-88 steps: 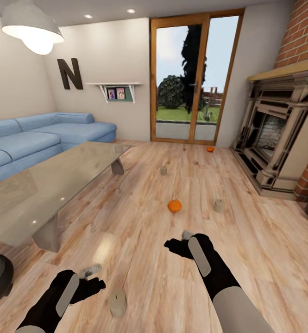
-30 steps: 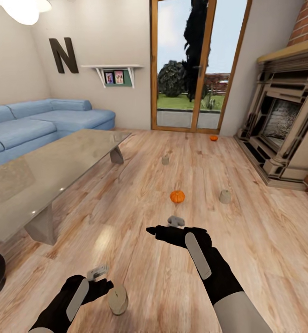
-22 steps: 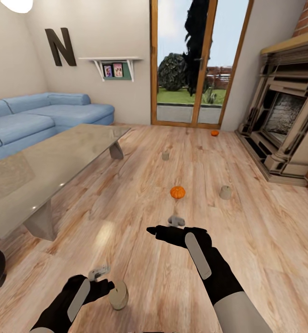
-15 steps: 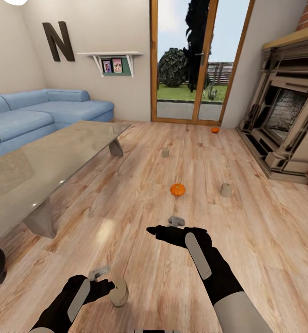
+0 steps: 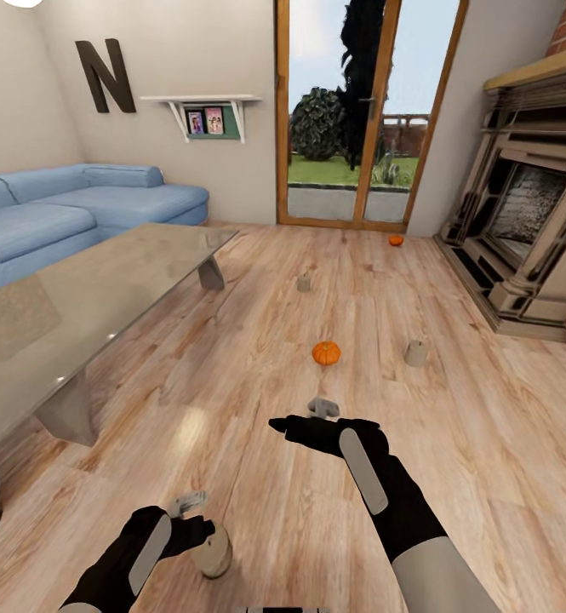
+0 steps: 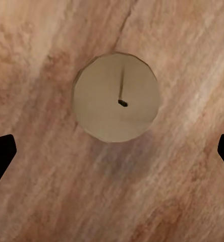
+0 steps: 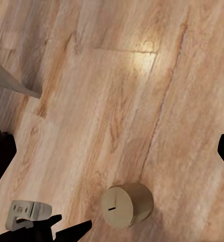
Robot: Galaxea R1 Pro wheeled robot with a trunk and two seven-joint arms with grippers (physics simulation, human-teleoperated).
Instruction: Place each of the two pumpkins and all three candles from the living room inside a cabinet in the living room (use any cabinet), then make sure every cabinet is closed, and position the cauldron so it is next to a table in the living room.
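Hovering just over the nearest candle, your left gripper has its fingers spread wide, and the left wrist view looks straight down on the candle's round top and wick with a dark fingertip at each side, neither one touching it. Your right gripper hangs above bare floor, fingers apart and holding nothing. Ahead of it sits one pumpkin, with a second candle near it on the right and a third candle farther back. The other pumpkin lies near the glass door. Nothing stands between your grippers and these things. On your left runs a glass-topped table, with a blue sofa behind it; a stone fireplace fills the right wall. The wood floor is pale, glossy planking.
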